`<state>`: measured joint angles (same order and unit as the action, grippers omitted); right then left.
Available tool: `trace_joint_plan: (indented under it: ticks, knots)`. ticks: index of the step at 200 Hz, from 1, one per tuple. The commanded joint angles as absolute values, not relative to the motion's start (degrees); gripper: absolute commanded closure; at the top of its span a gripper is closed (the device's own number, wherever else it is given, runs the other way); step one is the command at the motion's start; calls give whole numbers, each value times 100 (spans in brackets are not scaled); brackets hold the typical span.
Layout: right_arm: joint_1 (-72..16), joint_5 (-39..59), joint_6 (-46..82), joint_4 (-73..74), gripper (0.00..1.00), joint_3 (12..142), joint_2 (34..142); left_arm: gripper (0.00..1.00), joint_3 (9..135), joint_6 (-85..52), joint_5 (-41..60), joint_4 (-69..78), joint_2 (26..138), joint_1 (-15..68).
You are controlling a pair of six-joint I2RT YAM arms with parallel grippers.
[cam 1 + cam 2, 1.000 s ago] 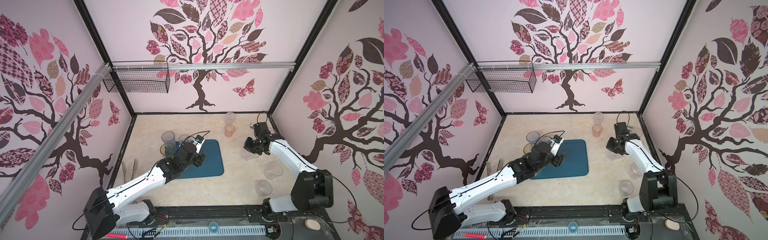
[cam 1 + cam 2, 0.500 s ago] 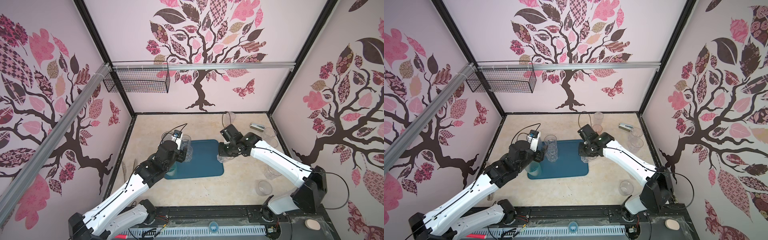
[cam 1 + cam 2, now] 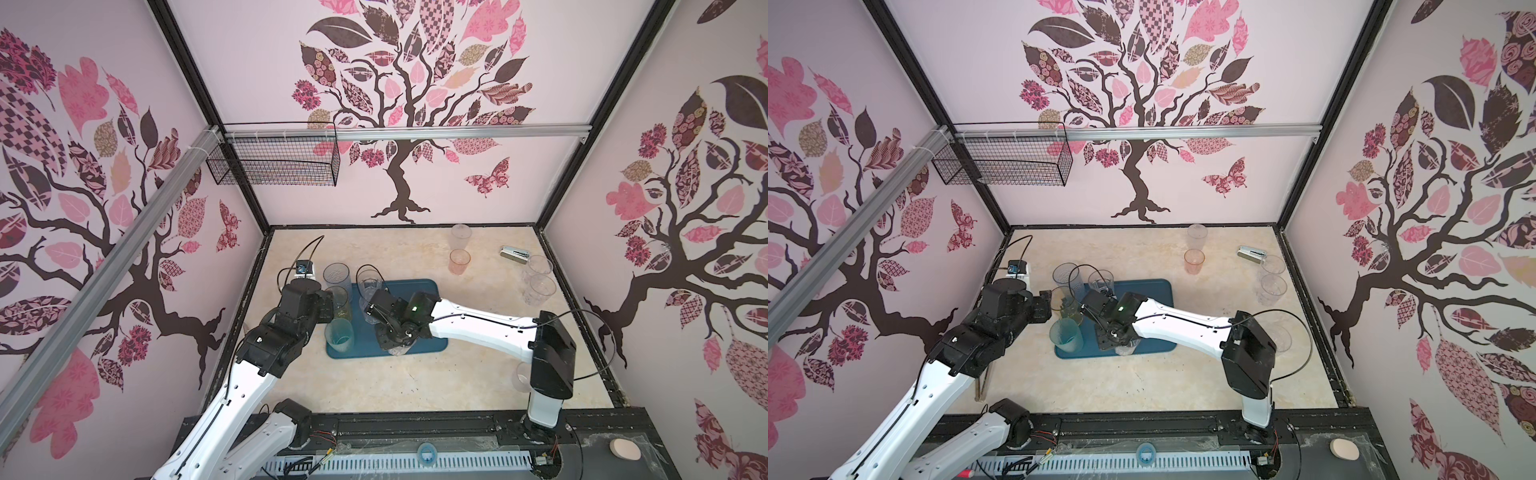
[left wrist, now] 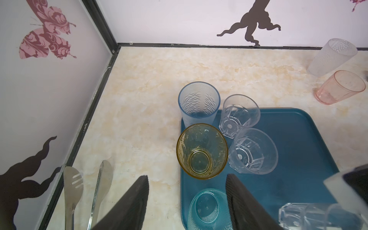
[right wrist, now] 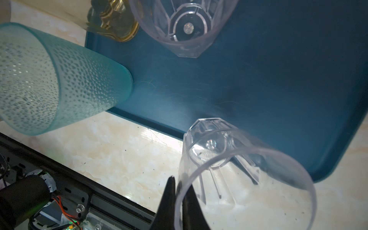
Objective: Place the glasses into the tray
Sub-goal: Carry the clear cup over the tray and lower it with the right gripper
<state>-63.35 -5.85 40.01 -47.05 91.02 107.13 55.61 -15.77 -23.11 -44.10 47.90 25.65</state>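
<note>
The dark teal tray (image 3: 415, 289) (image 3: 1154, 291) lies mid-table. Along its left side stand a blue-grey glass (image 4: 199, 103), a yellow glass (image 4: 201, 151), a teal glass (image 4: 207, 209) and two clear ribbed glasses (image 4: 239, 115) (image 4: 253, 151). My right gripper (image 5: 178, 183) is shut on the rim of another clear glass (image 5: 239, 169) (image 3: 397, 351), whose base is at the tray's front rim. My left gripper (image 4: 187, 176) hangs open and empty over the tray's left edge, between the yellow and teal glasses.
Off the tray stand a frosted glass (image 3: 460, 235), a pink one (image 3: 459, 262), two clear ones (image 3: 539, 276) at the right wall and two (image 3: 521, 376) by the right arm's base. A silver stapler-like object (image 3: 514, 253) lies far right. Metal tongs (image 4: 72, 191) lie at the left wall.
My right gripper has carried the clear glass from the right side across to the tray's front edge. My left gripper has drawn back to the tray's left edge, open.
</note>
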Motion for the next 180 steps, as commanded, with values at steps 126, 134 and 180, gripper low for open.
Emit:
trace_joint_plan:
  ticks: [126, 134, 180]
  knots:
    - [-6610, -582, 3622, -4912, 87, 10817, 12530, 35, 5934, -1723, -2234, -4592, 4654, 2540]
    - [-6609, -648, 3603, -4934, 85, 10858, 12588, 35, 5916, -1732, -2206, -4575, 4646, 2539]
    - [-6610, -800, 3484, -5084, 66, 11164, 12659, 35, 5865, -1689, -2136, -4539, 4659, 2540]
